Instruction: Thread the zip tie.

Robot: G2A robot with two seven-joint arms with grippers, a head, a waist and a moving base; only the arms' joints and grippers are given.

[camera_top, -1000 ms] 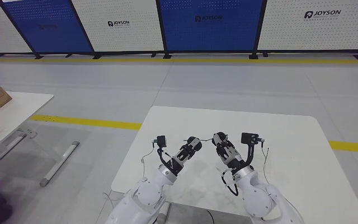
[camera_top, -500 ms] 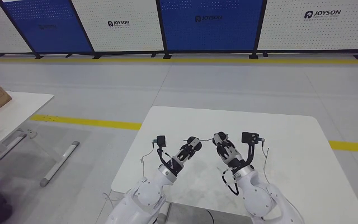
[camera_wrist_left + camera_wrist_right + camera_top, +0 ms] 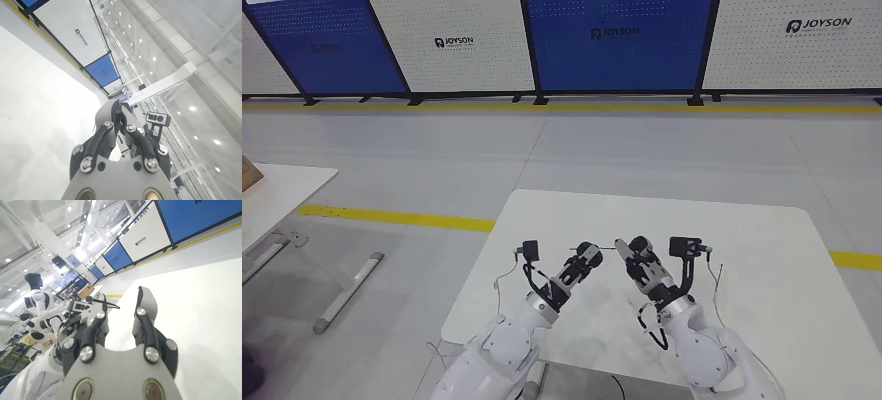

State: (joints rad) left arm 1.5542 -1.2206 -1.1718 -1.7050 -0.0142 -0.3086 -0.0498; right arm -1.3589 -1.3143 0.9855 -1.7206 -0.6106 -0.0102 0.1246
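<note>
The black zip tie (image 3: 105,303) is a thin strap held level above the white table (image 3: 742,260). My left gripper (image 3: 589,252) is shut on it. In the left wrist view its fingertips (image 3: 117,103) meet, with a dark strip pinched between them. My right gripper (image 3: 630,244) hangs just to the side of the left one, open. In the right wrist view its gap (image 3: 122,294) is wide. The strap's free end (image 3: 118,307) pokes a little past one finger (image 3: 102,308) into that gap. The other finger (image 3: 144,298) stands well apart from it.
Both arms hover over the table's near middle, with bare tabletop toward the far edge (image 3: 662,198) and to the right. A second white table (image 3: 282,190) stands off to the left across open floor.
The right gripper has opened and let go of the zip tie, which both grippers held before. The left gripper still holds it in about the same place.
</note>
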